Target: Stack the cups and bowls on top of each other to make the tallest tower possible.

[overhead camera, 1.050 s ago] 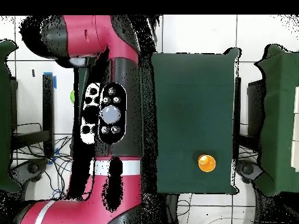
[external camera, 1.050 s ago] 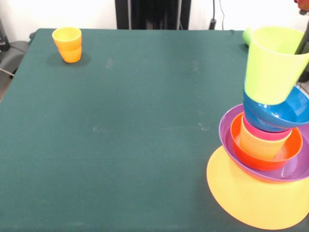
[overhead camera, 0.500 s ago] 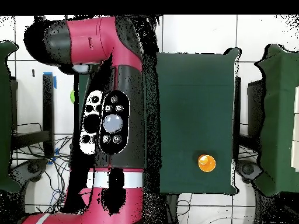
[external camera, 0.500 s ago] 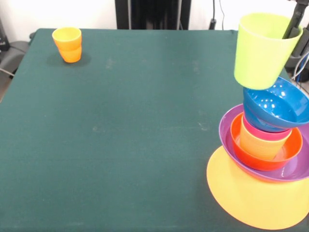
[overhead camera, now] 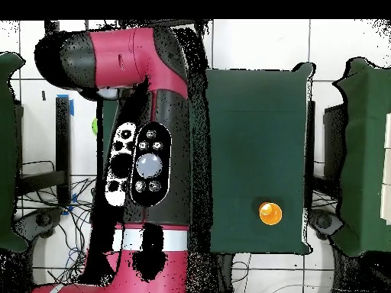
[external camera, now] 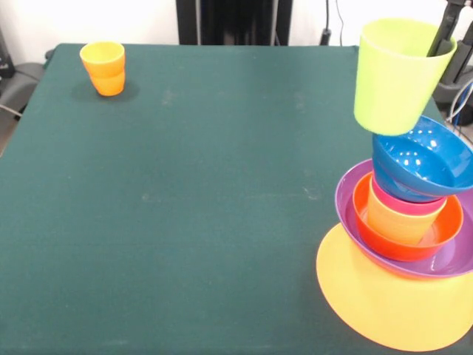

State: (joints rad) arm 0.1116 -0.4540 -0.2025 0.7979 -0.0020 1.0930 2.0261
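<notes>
Hanging tilted just above the blue bowl (external camera: pixel 425 164), the lime cup (external camera: pixel 399 74) is pinched at its far rim by the tool (external camera: pixel 442 33), one finger inside. The tower (external camera: pixel 403 222) sits directly below at the surface's (external camera: pixel 222 222) right edge: yellow-orange plate (external camera: pixel 384 310), purple bowl (external camera: pixel 451 262), red-orange bowl (external camera: pixel 388 248), upturned cups. An orange cup (external camera: pixel 103 68) stands well apart, far left. Nothing blocks the descent.

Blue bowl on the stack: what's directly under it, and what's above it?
The small glossy blue plastic bowl sits tilted on a pink-rimmed orange cup inside the red-orange bowl. The lime green tumbler hangs just above it; whether they touch is unclear.
</notes>
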